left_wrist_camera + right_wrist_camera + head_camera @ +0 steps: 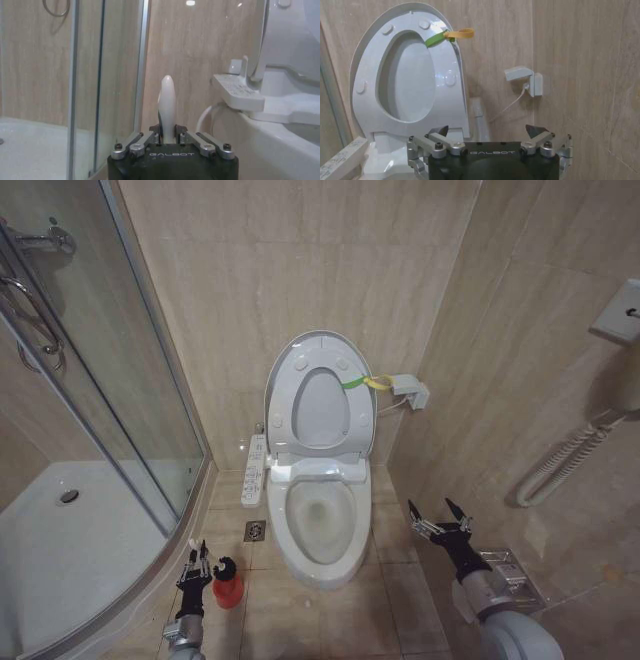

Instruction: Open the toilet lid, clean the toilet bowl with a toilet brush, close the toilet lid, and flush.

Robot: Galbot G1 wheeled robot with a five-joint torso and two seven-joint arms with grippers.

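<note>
The lid (318, 395) stands up. Low in the frame, left of the bowl (320, 525), the left gripper (193, 572) pinches the brush (227, 583) handle, which points straight up. The right gripper (441, 515) is spread wide, holding nothing.

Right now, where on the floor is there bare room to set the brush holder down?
Bare tiles lie between the toilet bowl and the right hand, and ahead of the floor drain. It is crowded where the left hand, shut on the toilet brush, sits by the shower tray.

Raised toilet lid (322, 395) leaves the toilet bowl (320, 525) open; floor tiles (390, 540) beside it seem clear.
</note>
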